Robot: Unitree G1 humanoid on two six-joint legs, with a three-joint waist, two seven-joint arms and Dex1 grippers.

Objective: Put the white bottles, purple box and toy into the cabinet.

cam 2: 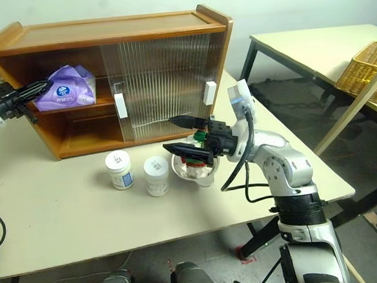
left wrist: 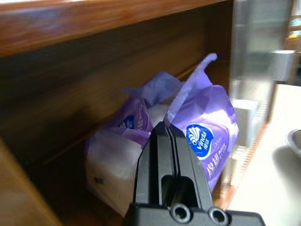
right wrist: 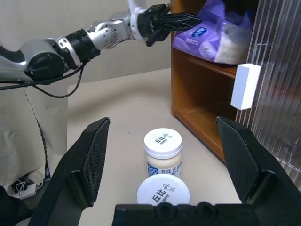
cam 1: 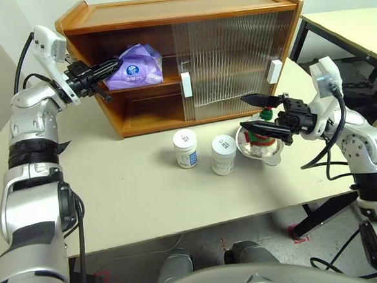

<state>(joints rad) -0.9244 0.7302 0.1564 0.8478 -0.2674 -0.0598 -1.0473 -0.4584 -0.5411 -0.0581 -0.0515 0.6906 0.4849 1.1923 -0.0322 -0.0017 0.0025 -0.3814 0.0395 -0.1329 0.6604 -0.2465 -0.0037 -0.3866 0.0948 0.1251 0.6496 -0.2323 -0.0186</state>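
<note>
Lying lengthwise along the cabinet's point(cam 1: 134, 16) upper shelf, purple box point(cam 1: 135, 66).

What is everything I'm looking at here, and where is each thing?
cabinet: one, honey-brown wood, at the back of the table, its ribbed sliding doors covering the right part.
purple box: one, lavender pack with a blue sticker, on the cabinet's upper shelf at its open left end.
white bottles: two, white with blue labels, side by side on the table in front of the cabinet.
toy: one, white with red and green, in the bowl.
bowl: one, shiny steel, right of the bottles.
table: one, beige.
basket: one, yellow wicker, on a second table at right.
left gripper: shut, at the purple box.
right gripper: open, over the bowl.
</note>
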